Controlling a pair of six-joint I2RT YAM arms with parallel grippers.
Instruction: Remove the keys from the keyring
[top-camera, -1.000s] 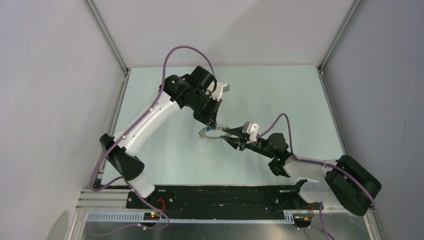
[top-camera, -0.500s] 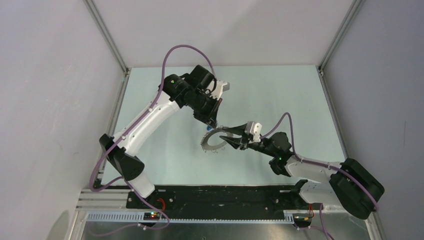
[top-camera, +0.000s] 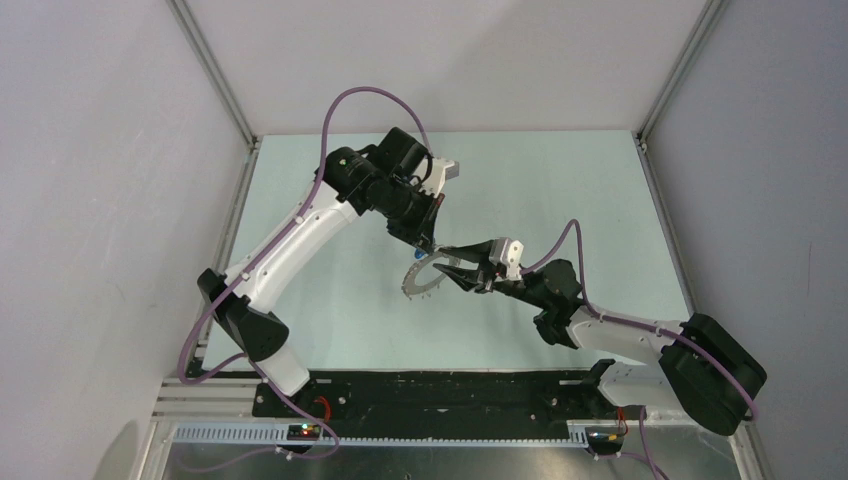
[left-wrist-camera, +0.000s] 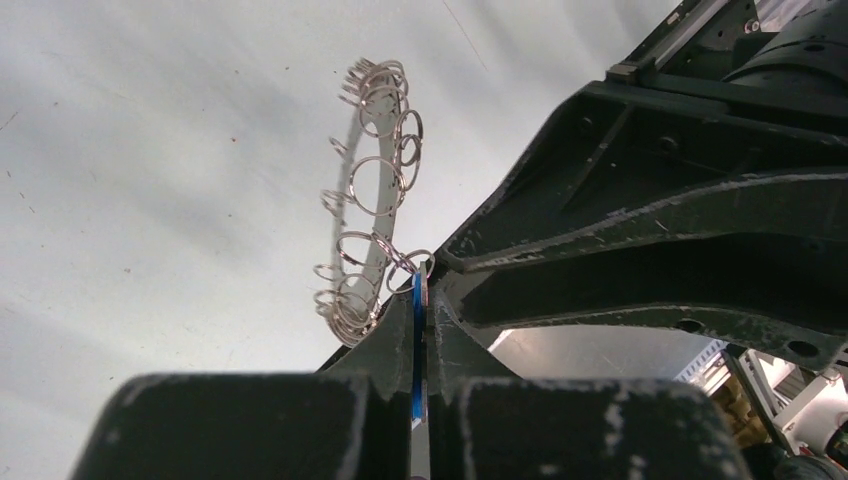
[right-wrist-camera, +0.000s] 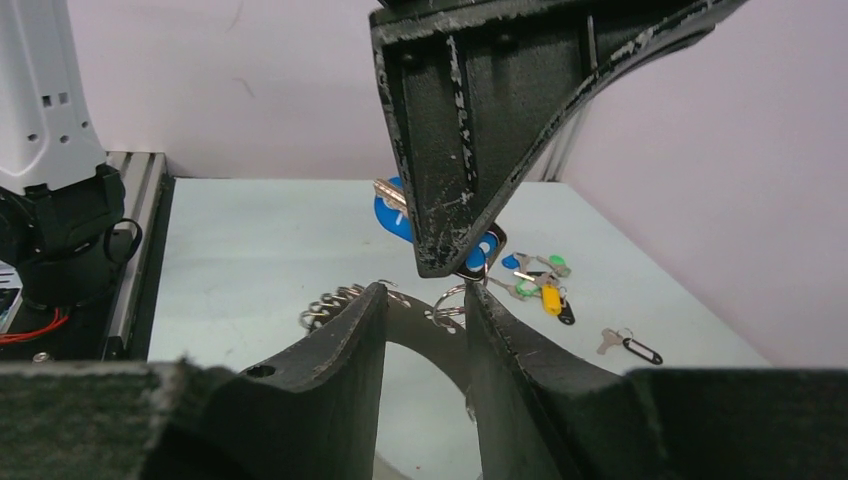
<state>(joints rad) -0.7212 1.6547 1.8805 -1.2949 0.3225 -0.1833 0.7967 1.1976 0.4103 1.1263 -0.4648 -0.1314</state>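
The keyring (top-camera: 423, 281) is a flat grey hoop fringed with small split rings, held tilted above the table. It also shows in the left wrist view (left-wrist-camera: 371, 190) and the right wrist view (right-wrist-camera: 425, 322). My left gripper (top-camera: 430, 243) points down at the hoop's far edge, shut on a blue-tagged key (left-wrist-camera: 418, 300) that hangs from one split ring. The tag also shows in the right wrist view (right-wrist-camera: 392, 216). My right gripper (top-camera: 447, 263) comes in from the right, its fingers (right-wrist-camera: 340, 335) part open around the hoop's band just below the left gripper (right-wrist-camera: 448, 266).
Several loose keys with blue, green and yellow tags (right-wrist-camera: 540, 274) lie on the table behind the grippers. A single key with a black loop tag (right-wrist-camera: 626, 345) lies to their right. The left arm's base rail (right-wrist-camera: 135, 240) runs along the table's near edge.
The hoop was already held up above the table a second ago; now its near side hangs lower. Both grippers have risen a little and moved slightly away from the arm bases.
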